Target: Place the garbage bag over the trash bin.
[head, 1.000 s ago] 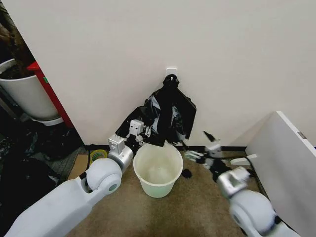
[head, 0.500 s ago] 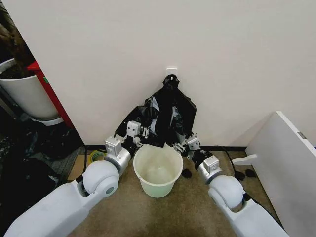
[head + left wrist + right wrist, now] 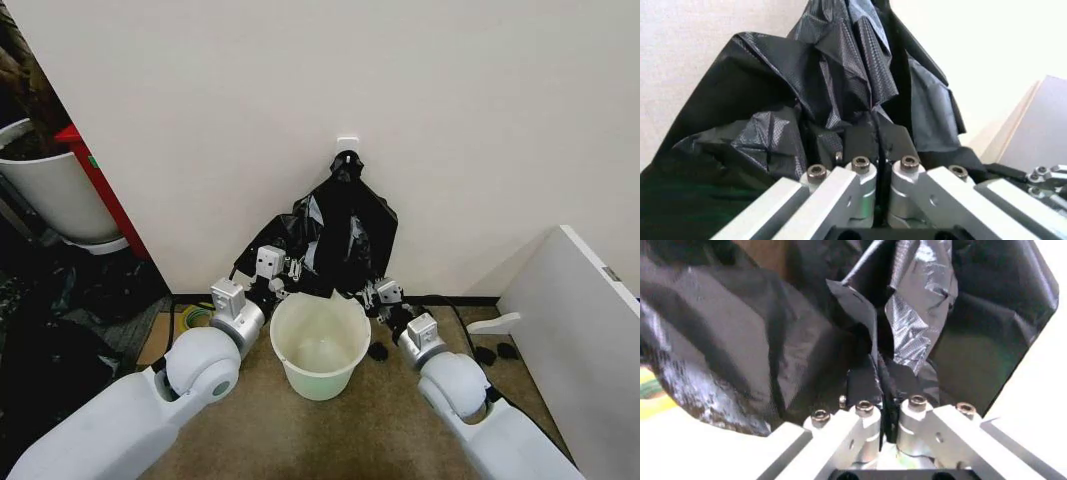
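Note:
The white trash bin (image 3: pixel 320 345) stands upright on the carpet against the wall, its inside bare. Behind it the crinkly black garbage bag (image 3: pixel 288 238) hangs from a white wall hook (image 3: pixel 346 144), its left side spread out. My left gripper (image 3: pixel 281 284) is at the bin's far left rim, shut on a fold of the garbage bag (image 3: pixel 773 135). My right gripper (image 3: pixel 371 294) is at the far right rim, shut on the bag's plastic (image 3: pixel 740 340). Both grippers (image 3: pixel 877 142) (image 3: pixel 879 382) show their fingers pressed together.
A large white plant pot (image 3: pixel 50 195) and a red object (image 3: pixel 95 180) stand at the left. A white panel (image 3: pixel 580 330) leans at the right. A tape roll (image 3: pixel 196 315) and small black objects (image 3: pixel 378 351) lie on the carpet near the bin.
My right arm moved in from the right to the bag's lower right edge beside the bin. The left gripper shifted only slightly.

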Available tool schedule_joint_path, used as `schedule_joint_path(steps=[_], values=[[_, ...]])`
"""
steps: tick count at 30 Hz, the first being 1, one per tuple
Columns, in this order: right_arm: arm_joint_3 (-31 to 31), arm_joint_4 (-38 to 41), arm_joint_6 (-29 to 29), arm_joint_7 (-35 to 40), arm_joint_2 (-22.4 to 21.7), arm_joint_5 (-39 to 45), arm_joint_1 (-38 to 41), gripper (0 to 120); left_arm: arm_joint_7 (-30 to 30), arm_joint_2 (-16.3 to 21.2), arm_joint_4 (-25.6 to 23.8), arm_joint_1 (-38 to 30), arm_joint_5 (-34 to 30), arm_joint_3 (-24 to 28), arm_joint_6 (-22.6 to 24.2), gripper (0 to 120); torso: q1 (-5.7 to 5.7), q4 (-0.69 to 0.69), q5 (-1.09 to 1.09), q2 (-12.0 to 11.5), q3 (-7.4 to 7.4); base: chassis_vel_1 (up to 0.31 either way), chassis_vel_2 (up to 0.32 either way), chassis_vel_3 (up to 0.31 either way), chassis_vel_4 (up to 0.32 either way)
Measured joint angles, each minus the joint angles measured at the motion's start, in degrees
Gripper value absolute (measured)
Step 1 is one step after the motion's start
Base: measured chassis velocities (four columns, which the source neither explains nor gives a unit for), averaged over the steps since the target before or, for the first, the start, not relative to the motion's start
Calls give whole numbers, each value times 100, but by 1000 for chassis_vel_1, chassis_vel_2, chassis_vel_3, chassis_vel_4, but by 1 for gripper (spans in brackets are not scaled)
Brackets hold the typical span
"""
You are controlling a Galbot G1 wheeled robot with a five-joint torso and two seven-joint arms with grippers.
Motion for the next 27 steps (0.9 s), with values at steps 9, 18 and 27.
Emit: schedule_joint_path(steps=[9,18,27], values=[[516,1079,-102,196,8,1448,-553,0,2,81,-371,348,-60,-347,-20,0,-1,0,-1,0,0,0,0,0,0],[973,2205,-282,284,-115,1981,-1524,0,20,197,-948,1218,-79,-779,-28,0,-2,1,0,0,-1,0,0,0,0],[1244,2472,-122,234,-73,1811,-2490,0,-133,14,-1008,1869,-144,-842,-4,0,-1,-1,0,1,-1,0,0,0,0]])
